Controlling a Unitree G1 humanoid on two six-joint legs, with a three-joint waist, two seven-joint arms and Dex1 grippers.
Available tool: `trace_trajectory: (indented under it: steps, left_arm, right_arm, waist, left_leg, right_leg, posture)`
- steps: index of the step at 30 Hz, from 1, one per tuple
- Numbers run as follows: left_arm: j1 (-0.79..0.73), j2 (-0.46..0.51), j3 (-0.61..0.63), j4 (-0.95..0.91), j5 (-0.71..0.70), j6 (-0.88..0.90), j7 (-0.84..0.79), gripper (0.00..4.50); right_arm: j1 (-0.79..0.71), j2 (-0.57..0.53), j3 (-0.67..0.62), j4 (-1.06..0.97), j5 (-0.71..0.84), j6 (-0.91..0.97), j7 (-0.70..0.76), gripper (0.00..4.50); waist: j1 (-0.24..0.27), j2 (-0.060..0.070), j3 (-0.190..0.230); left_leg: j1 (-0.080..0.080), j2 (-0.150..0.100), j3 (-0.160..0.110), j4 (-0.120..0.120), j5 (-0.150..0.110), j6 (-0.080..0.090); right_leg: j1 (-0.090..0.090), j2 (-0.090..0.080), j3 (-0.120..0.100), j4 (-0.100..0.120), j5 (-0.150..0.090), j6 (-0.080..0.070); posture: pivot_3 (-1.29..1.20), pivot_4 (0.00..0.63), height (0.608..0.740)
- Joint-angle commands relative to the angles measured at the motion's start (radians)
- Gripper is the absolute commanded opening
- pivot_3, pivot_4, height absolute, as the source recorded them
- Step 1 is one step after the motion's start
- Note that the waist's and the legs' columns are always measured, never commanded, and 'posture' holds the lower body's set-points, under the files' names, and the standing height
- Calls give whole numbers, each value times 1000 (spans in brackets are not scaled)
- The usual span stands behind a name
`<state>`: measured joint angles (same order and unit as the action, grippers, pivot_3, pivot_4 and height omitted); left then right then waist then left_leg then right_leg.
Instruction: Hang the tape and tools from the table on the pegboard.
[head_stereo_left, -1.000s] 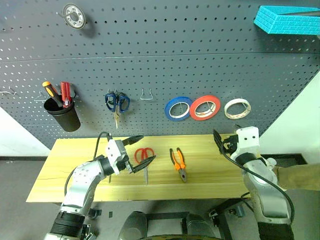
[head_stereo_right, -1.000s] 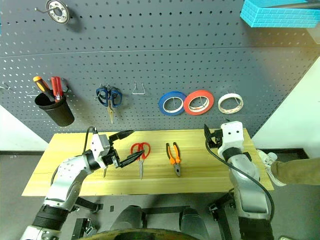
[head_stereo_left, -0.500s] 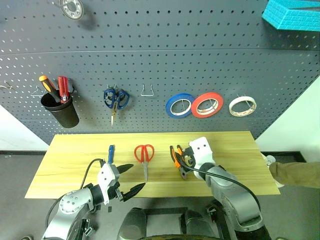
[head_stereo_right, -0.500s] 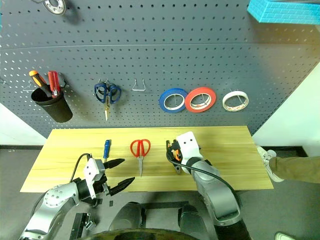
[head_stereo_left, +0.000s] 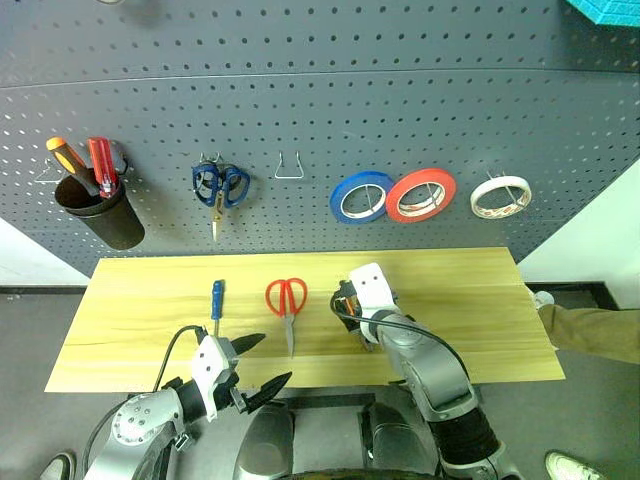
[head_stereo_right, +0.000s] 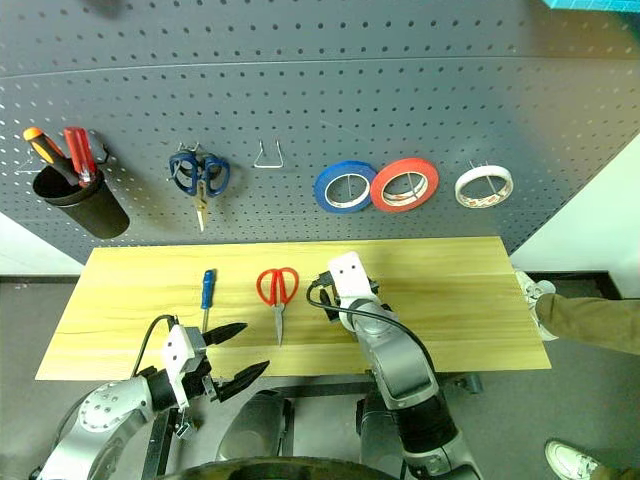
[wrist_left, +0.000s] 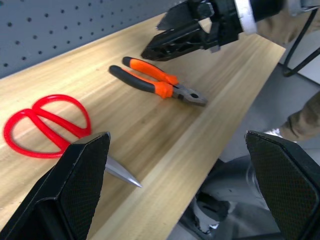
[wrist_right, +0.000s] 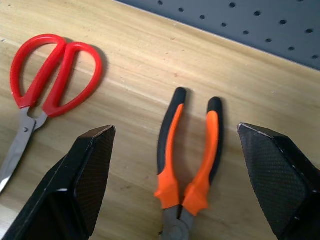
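Claw fingers on the right arm stand wide apart, the right claw (wrist_right: 175, 200) poised over the orange-and-black pliers (wrist_right: 187, 157) with one finger on either side of the handles and nothing gripped. The left claw (head_stereo_left: 255, 365) is also spread wide and empty, hanging off the front edge of the bench (head_stereo_left: 470, 300), well apart from the pliers. Taking the pliers as landmark, the red-handled scissors (head_stereo_left: 287, 305) lie just beside them on the robot's left, blades toward the front edge, and the small blue-handled screwdriver (head_stereo_left: 216, 302) lies farther out on that same side. Behind the pliers rises the dark pegboard (head_stereo_left: 320, 110). On it, up and to the right of the pliers, the whitish tape (head_stereo_left: 501, 196) hangs on a hook beside a red roll (head_stereo_left: 421, 195) and a blue roll (head_stereo_left: 360, 197); blue-handled scissors (head_stereo_left: 220, 188) and a black cup (head_stereo_left: 98, 215) of screwdrivers hang up to the left.
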<state>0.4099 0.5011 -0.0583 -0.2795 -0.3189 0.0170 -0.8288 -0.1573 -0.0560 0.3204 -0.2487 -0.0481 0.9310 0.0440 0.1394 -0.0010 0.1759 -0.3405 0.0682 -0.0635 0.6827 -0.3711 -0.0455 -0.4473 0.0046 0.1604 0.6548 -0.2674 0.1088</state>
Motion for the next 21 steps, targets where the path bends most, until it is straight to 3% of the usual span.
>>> trace_trajectory:
  steps: [1, 8, 16, 21]
  left_arm:
    - [18, 11, 18, -38, -16, 0, -1, 4500]
    - [18, 7, 9, -55, -14, 8, 8, 4500]
    - [55, -1, -4, -77, -3, 4, 16, 4500]
    - [74, -3, -8, -97, -2, 7, 27, 4500]
  right_arm:
    - [-14, 16, 12, -31, -20, 46, -14, 4085]
    - [-82, 61, -36, 21, -11, 226, -24, 4085]
    - [-179, 40, -32, 78, -5, 260, 11, 4085]
    - [-188, 26, -22, 87, -7, 275, 24, 4085]
  waist:
    - [-5, 0, 6]
    - [-33, -1, 18]
    - [-45, 0, 21]
    - [-43, 0, 27]
  left_leg:
    - [0, 0, 0, 0, 0, 0]
    - [-1, 0, 0, 0, 0, 0]
    - [-16, 0, 0, 0, 0, -1]
    - [-16, 0, 0, 0, 0, 0]
  right_leg:
    - [0, 0, 0, 0, 0, 0]
    - [-2, 0, 0, 0, 0, 0]
    - [-17, 0, 0, 2, 1, 0]
    - [-18, 0, -1, 2, 1, 0]
  posture:
    - [315, 194, 687]
    - [318, 196, 687]
    - [325, 201, 687]
    - [331, 214, 687]
